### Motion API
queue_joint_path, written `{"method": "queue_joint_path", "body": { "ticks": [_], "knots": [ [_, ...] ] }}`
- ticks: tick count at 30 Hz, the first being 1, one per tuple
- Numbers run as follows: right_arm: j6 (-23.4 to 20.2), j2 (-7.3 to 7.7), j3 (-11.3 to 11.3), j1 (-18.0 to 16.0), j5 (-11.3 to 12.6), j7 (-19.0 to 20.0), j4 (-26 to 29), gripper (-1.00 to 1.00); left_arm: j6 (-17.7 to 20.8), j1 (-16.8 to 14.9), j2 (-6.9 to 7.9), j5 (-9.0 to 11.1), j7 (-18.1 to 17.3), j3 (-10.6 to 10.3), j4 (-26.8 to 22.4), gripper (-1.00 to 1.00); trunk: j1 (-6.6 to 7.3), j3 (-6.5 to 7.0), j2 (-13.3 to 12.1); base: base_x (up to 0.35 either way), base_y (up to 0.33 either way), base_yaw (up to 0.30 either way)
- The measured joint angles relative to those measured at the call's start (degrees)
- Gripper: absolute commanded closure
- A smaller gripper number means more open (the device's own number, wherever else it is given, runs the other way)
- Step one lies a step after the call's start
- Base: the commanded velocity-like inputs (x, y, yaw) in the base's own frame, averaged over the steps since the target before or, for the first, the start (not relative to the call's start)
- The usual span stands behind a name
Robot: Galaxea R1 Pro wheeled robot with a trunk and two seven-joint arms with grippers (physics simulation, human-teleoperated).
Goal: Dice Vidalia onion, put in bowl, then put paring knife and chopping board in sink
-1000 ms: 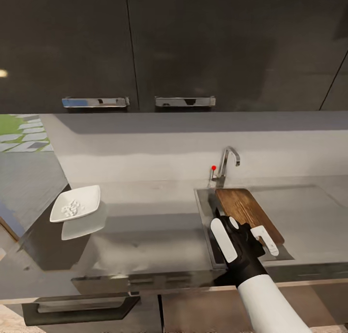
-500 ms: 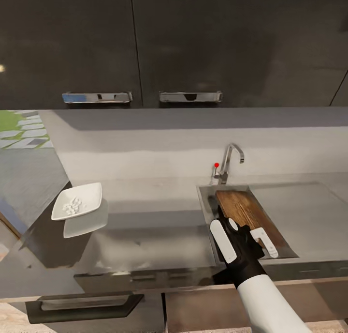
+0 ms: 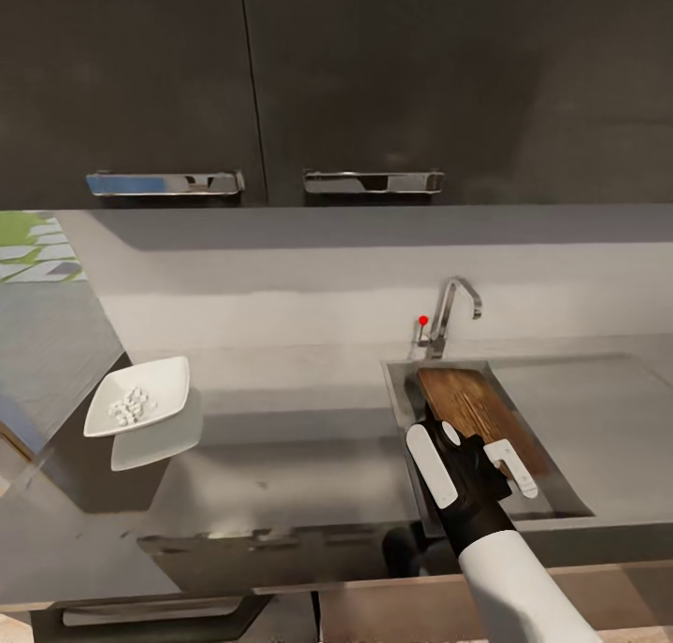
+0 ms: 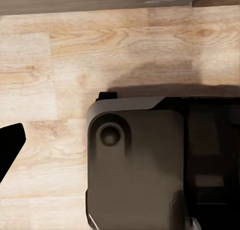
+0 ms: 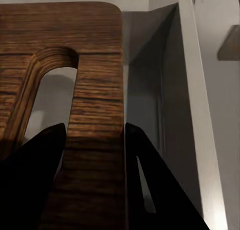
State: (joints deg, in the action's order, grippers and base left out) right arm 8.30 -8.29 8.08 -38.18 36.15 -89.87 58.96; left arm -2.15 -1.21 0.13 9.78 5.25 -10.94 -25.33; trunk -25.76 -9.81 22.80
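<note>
Right gripper [image 5: 92, 155] has its two fingers closed on the handle end of the chopping board [image 3: 472, 405], one finger through the oval hole, holding it tilted over the sink [image 3: 561, 493]. Well off to its left, the bowl [image 3: 140, 395] holds pale onion dice. Dicing and transfer look done; the knife may already be in the basin, hidden

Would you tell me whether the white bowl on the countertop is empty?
No, the bowl on the countertop holds a small heap of pale diced onion in the head view.
</note>
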Motion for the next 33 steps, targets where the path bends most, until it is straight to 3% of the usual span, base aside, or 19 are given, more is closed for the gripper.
{"method": "queue_joint_path", "body": {
  "ticks": [33],
  "knots": [
    [0.5,0.07,0.0,0.0,-0.2,0.0,-1.3,1.0,0.0,0.0,-0.04,0.0,0.0,0.0,0.1,-1.0,0.0,-3.04,0.0,0.03,0.0,0.0]
  ]
}}
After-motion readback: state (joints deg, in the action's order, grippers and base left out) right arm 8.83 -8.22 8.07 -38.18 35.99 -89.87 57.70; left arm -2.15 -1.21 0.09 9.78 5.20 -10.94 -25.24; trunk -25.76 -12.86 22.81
